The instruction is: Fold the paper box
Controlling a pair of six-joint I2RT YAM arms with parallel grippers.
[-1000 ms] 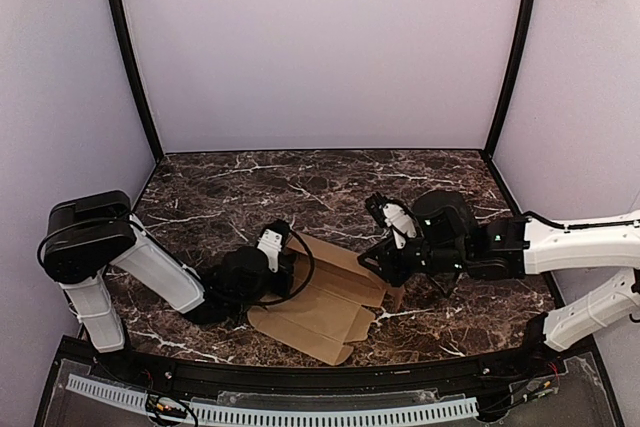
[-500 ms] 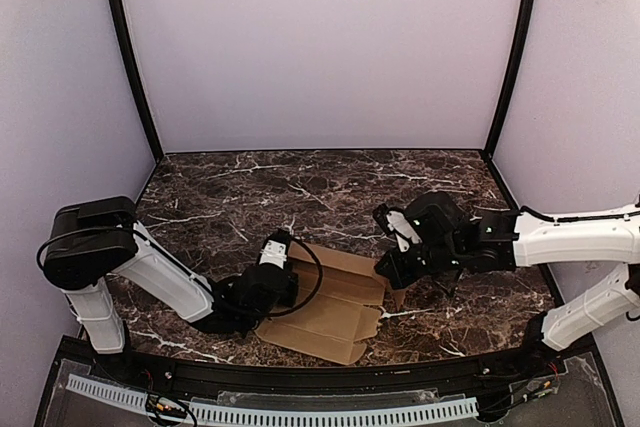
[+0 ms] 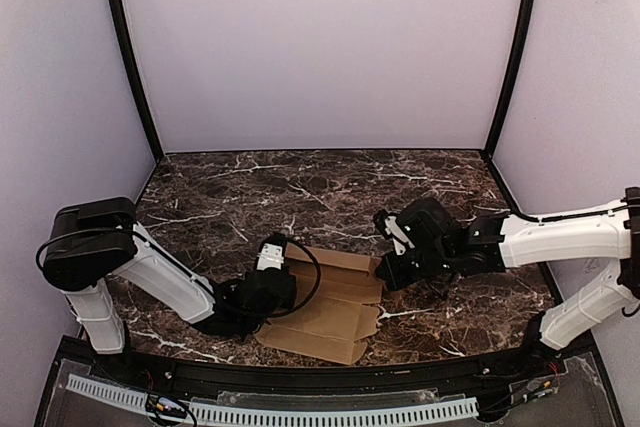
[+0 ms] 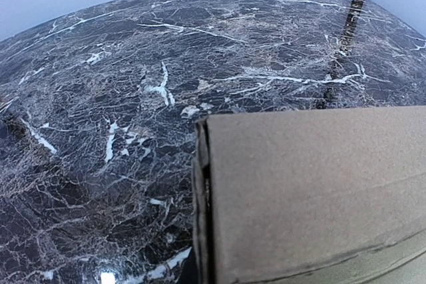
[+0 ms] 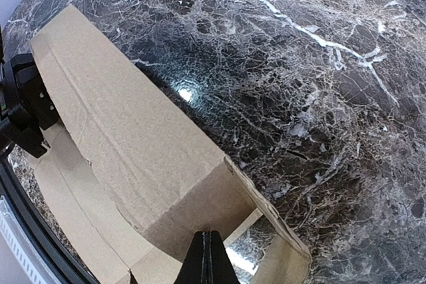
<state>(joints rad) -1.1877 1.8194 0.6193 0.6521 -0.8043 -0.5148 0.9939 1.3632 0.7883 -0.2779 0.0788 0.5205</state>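
Brown paper box (image 3: 335, 319) sits low in the centre of the top view, close to the near edge of the dark marble surface (image 3: 300, 187). Its nearest panels lie flat, with small notched flaps along the lower right edge. Further back, a long panel is folded up from the flat part. In the right wrist view that raised section (image 5: 126, 138) runs from upper left down to the lower middle and ends in a short side flap.

On to the arms. The left gripper (image 3: 287, 290) comes in low from the left of the frame, jaws closed on the left end of the raised panel. Its own camera is filled at lower right by plain cardboard (image 4: 313, 191), one upright edge showing right of centre.

The right gripper (image 3: 386, 273) reaches in from the right of the frame to the box's far right corner. Jaws are shut tight, tips (image 5: 206, 257) pressed together right at the side flap. Whether cardboard is pinched between them, I cannot tell.

Behind it all, white-veined marble stretches back to pale lilac walls (image 3: 320, 47) framed by black posts (image 3: 130, 57).
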